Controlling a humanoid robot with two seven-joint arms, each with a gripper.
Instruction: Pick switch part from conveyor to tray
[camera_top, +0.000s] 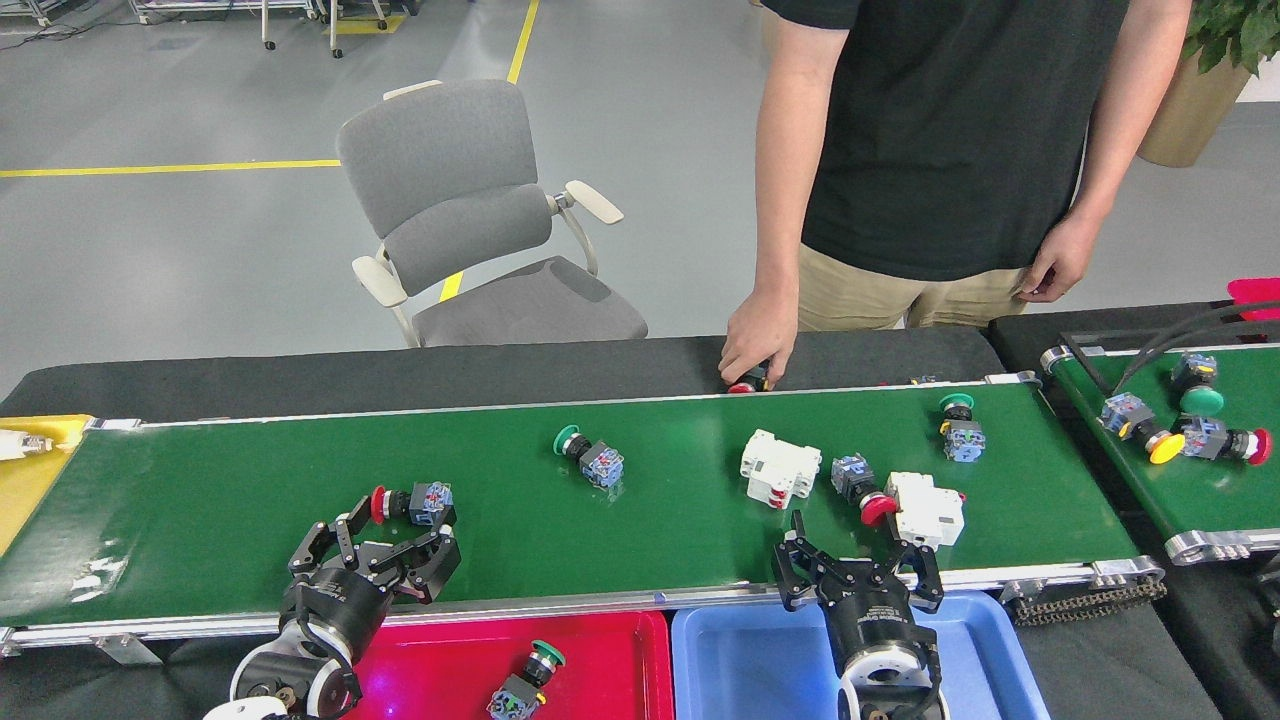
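Note:
Several switch parts lie on the dark-green conveyor (250, 480). A red-button switch part (410, 502) lies just beyond my left gripper (385, 535), which is open over the belt's near edge. A green-button switch part (590, 456) lies mid-belt. A white block (778, 467), a red-button part (862, 487) against another white block (925, 508), and a green-button part (960, 430) lie to the right. My right gripper (860, 555) is open just short of the second white block. The red tray (420, 670) holds one green-button part (525, 680). The blue tray (740, 670) sits beside it.
A person stands behind the belt, one hand (757, 345) on a small part at the far rail. A second green belt (1200, 440) at right carries several switch parts. A grey chair (480, 220) stands behind. A yellow tray (30, 460) sits at the left end.

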